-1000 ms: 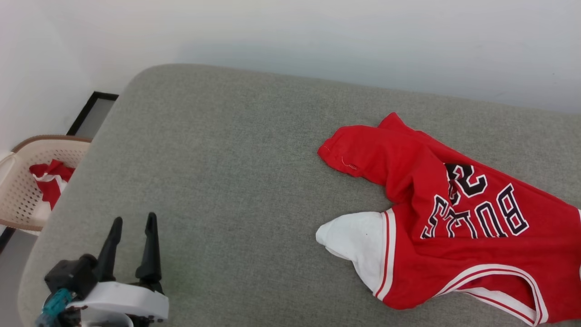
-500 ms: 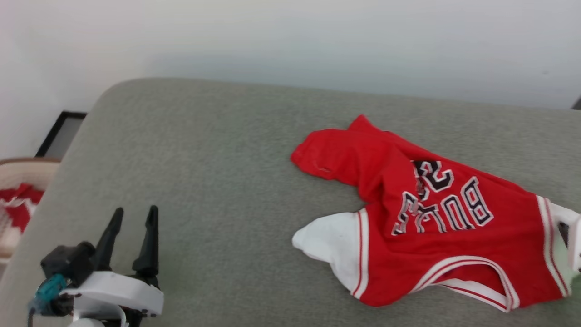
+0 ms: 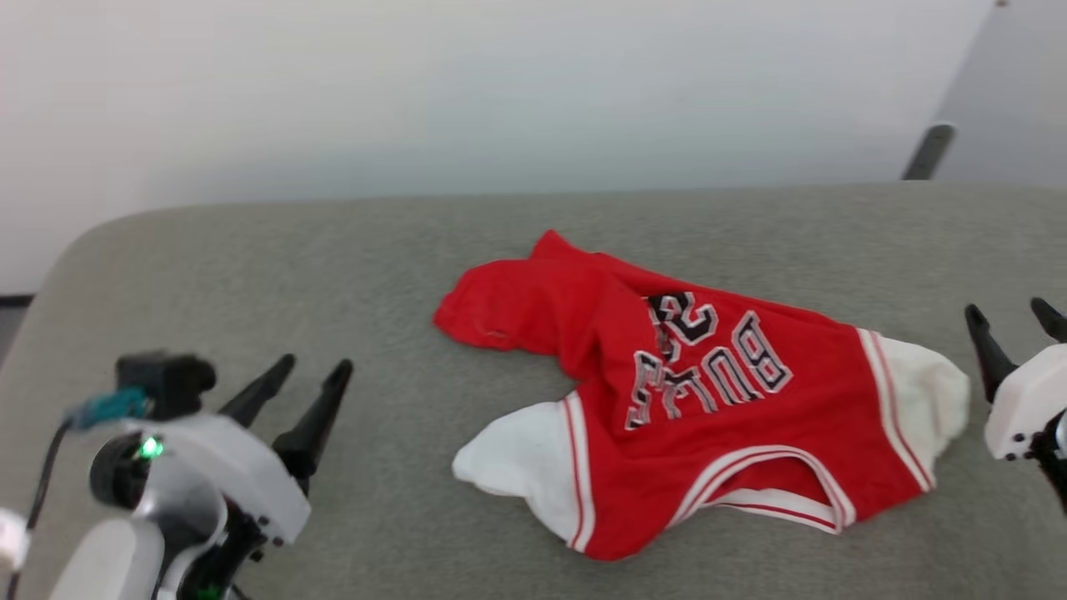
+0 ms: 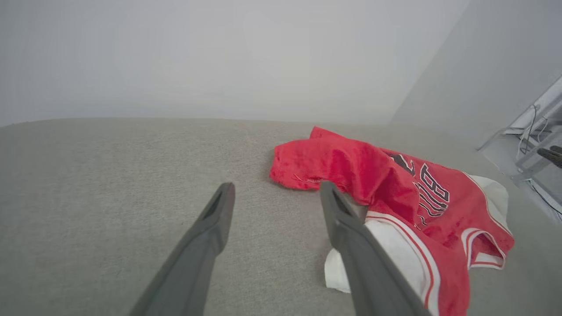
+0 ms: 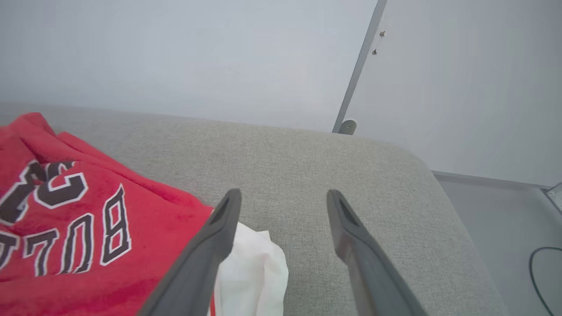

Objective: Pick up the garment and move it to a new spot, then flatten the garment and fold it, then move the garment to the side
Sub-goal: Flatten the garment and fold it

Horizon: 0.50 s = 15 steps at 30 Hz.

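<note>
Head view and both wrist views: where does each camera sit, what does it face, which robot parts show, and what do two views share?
Head view: on the head, looking down at the red Bulls jersey on the grey table top; left gripper lower left, right gripper right edge.
Left wrist view: on the left wrist, facing the jersey along its own open fingers.
Right wrist view: on the right wrist, facing the table top's end and wall past its fingers.
Shared: both wrist views show the jersey.

We saw a small red jersey garment (image 3: 733, 437) with white sleeves, red-and-white striped trim and black, white-outlined lettering. The woven fabric table top was plain grey; the smooth wall (image 3: 417, 83) was pale grey-white.
</note>
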{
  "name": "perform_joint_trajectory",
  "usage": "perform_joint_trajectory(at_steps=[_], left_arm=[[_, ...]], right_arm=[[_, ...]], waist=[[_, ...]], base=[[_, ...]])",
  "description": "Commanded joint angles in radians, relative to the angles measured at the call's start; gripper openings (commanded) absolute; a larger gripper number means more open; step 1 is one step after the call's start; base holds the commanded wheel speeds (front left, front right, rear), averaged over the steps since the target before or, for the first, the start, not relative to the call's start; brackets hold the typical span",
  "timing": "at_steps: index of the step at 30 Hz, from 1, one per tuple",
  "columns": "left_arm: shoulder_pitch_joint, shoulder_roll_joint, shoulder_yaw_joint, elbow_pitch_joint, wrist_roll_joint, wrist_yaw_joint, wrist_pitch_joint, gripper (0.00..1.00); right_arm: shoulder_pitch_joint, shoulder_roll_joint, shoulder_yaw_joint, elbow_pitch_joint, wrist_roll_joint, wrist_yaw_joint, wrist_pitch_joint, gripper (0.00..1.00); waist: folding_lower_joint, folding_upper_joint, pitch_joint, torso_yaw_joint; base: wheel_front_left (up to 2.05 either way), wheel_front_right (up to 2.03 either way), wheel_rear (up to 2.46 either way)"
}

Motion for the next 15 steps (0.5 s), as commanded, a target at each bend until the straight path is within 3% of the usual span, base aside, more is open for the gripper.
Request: perform_joint_trajectory(at_steps=[1, 5, 9, 15], left_arm=[[-0.026, 0.010, -0.013, -0.004, -0.027, -0.004, 0.052, 1.00], [-0.082, 0.023, -0.046, 0.011, -0.092, 0.001, 0.207, 1.00], [-0.128, 0.018, -0.084, 0.048, -0.144, 0.033, 0.367, 1.00], [-0.171, 0.021, -0.128, 0.117, -0.174, 0.062, 0.512, 1.00]], right_arm=[[0.027, 0.016, -0.013, -0.035, -0.011, -0.001, -0.031, 1.00], [0.089, 0.064, -0.063, -0.129, -0.034, -0.001, -0.081, 1.00], [0.148, 0.112, -0.117, -0.233, -0.082, -0.001, -0.109, 1.00], [0.231, 0.191, -0.166, -0.398, -0.134, -0.001, -0.146, 1.00]], waist=[[0.0000, -0.0001, -0.015, -0.061], [0.0000, -0.0001, -0.010, -0.106], [0.0000, -0.0001, 0.006, -0.149], [0.0000, -0.0001, 0.046, -0.211]], base=[[0.00, 0.00, 0.00], [0.00, 0.00, 0.00], [0.00, 0.00, 0.00], [0.00, 0.00, 0.00]])
